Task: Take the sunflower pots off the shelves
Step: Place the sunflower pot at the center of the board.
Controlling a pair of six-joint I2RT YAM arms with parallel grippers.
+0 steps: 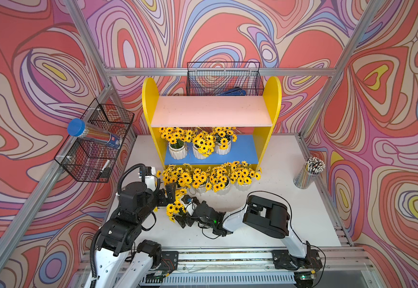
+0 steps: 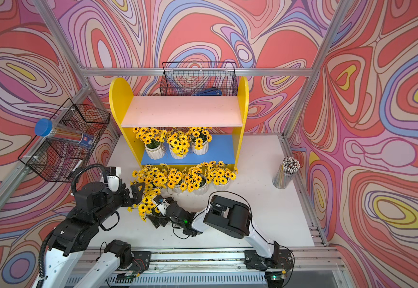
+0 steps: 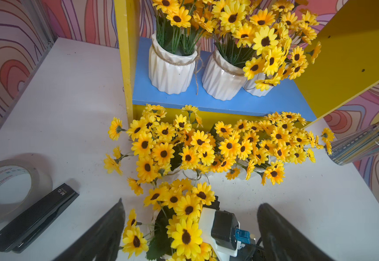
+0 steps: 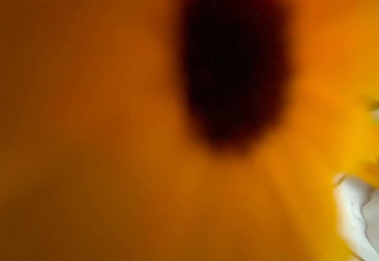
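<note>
L gripper (image 3: 192, 203): fingers apart, sunflower pot (image 3: 185, 235) btwn them | R gripper (image 1: 182, 220): by same pot, fingers can't tell | shelves (image 3: 229, 101): 3 pots (image 3: 171, 72), beyond L fingertips

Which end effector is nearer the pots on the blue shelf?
Left. The left end effector is in front of the shelf pots; the right end effector is farther from them.

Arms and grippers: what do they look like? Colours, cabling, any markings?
Both arms: white links, black joint housings. The left arm has ribbed black conduit; the right arm a thin black cable and a green light by the wrist. The left gripper has dark tapered fingers. The right gripper is black, with a white wrist camera and blue connector beside it. No markings legible.
</note>
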